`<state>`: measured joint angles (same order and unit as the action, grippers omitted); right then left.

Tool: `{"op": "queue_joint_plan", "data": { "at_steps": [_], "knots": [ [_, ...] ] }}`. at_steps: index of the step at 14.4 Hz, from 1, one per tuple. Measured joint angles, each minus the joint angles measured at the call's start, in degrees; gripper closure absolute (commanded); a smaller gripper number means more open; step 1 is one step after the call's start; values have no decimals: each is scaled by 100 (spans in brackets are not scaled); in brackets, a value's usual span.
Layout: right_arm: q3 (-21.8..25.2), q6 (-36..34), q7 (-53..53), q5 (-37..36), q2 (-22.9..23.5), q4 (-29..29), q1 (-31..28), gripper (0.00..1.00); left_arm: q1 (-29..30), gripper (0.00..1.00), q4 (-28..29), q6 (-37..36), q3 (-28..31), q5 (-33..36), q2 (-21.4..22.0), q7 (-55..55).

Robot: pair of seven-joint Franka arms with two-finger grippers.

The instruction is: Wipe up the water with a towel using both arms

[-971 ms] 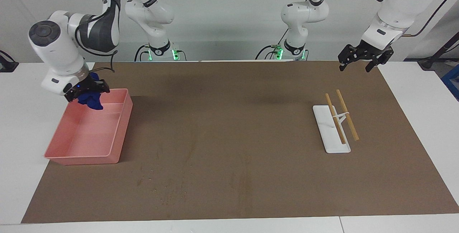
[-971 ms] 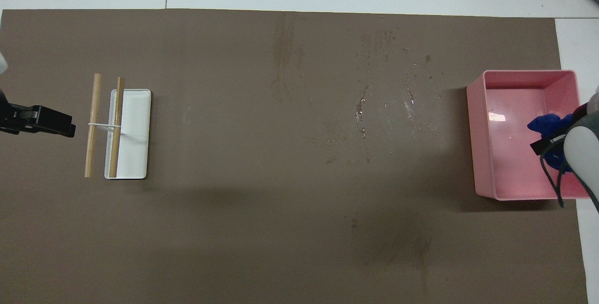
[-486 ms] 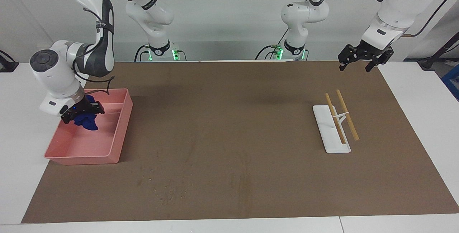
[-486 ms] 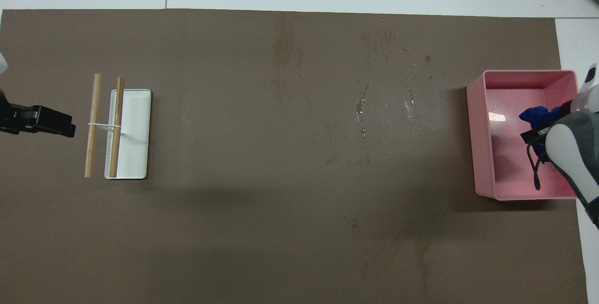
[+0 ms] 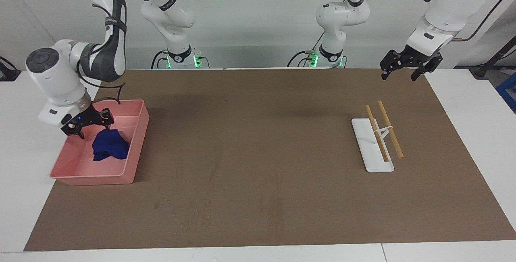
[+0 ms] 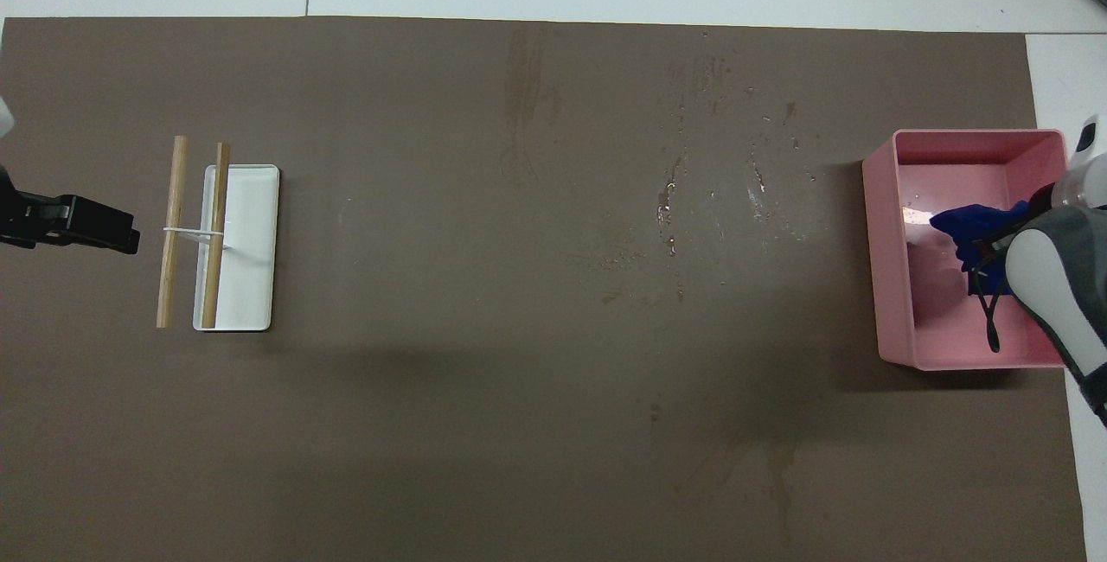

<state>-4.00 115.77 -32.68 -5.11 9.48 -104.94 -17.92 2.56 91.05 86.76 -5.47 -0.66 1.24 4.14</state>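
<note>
The deep-blue towel (image 5: 109, 146) lies crumpled inside the pink bin (image 5: 139, 141) at the right arm's end of the table. It also shows in the overhead view (image 6: 969, 220), partly hidden under the right arm. My right gripper (image 5: 93, 129) hangs open just above the towel, over the bin, and holds nothing. My left gripper (image 5: 398, 75) is open and empty, raised over the mat's edge at the left arm's end; it waits there and shows in the overhead view (image 6: 130, 238) too.
A white rack with two wooden rods (image 5: 373, 149) stands on the brown mat toward the left arm's end. Water droplets and streaks (image 6: 692, 199) lie on the mat beside the bin (image 6: 882, 242), toward the middle of the table.
My right gripper came down into the bin with the towel, then opened; the towel now lies loose in the bin. The left arm has not moved.
</note>
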Motion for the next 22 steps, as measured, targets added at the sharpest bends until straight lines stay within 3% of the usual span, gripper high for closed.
{"op": "queue_joint_plan", "data": {
  "at_steps": [5,9,13,17,19,22],
  "knots": [
    [-281,-1491,0,374,-569,1085,36,0,0,0,0,0,0,0,0,0],
    [-656,-2445,50,395,-1193,1347,48,0,0,0,0,0,0,0,0,0],
    [-896,-2718,583,401,-1306,1343,59,0,0,0,0,0,0,0,0,0],
    [-1087,-2800,1951,404,-1292,1339,468,0,0,0,0,0,0,0,0,0],
    [-993,-2854,2360,404,-1307,1340,895,0,0,0,0,0,0,0,0,0],
    [-120,-2918,2723,403,-1335,1340,1930,0,0,0,0,0,0,0,0,0]
  ]
}}
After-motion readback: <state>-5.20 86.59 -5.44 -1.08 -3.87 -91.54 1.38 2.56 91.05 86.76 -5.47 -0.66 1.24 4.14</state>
